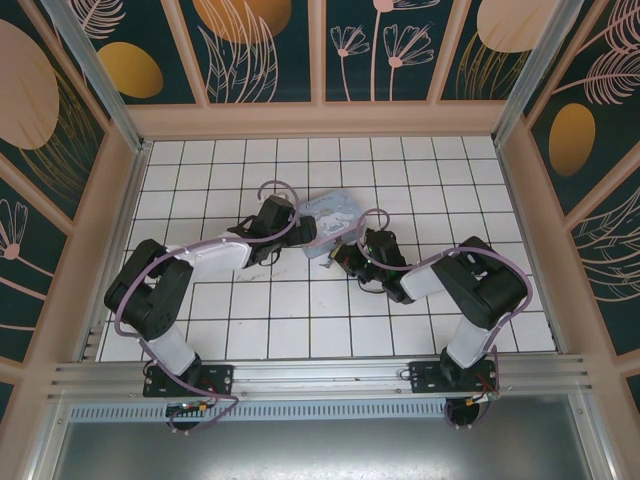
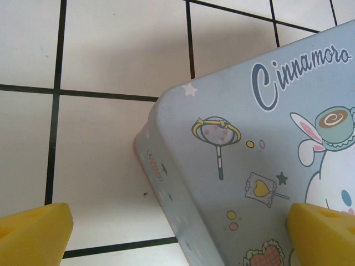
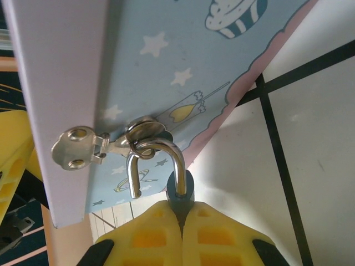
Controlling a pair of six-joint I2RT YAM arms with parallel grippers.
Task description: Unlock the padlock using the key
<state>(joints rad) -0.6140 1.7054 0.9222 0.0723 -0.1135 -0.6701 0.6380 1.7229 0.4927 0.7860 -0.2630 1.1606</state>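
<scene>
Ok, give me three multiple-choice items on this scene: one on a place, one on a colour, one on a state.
1. The padlock has its shackle hooked through:
A) the hasp on the tin
B) a wall hook
C) a drawer handle

2. The fingers of the right end effector are:
A) black
B) yellow
C) red

3. The left end effector is:
A) shut on a cloth
B) shut on a cup
C) open

Answers:
1 A, the shackle loops through the metal hasp on the tin.
2 B, yellow fingers clamp the padlock's blue body.
3 C, its fingers stand wide apart over the tin's corner.
</scene>
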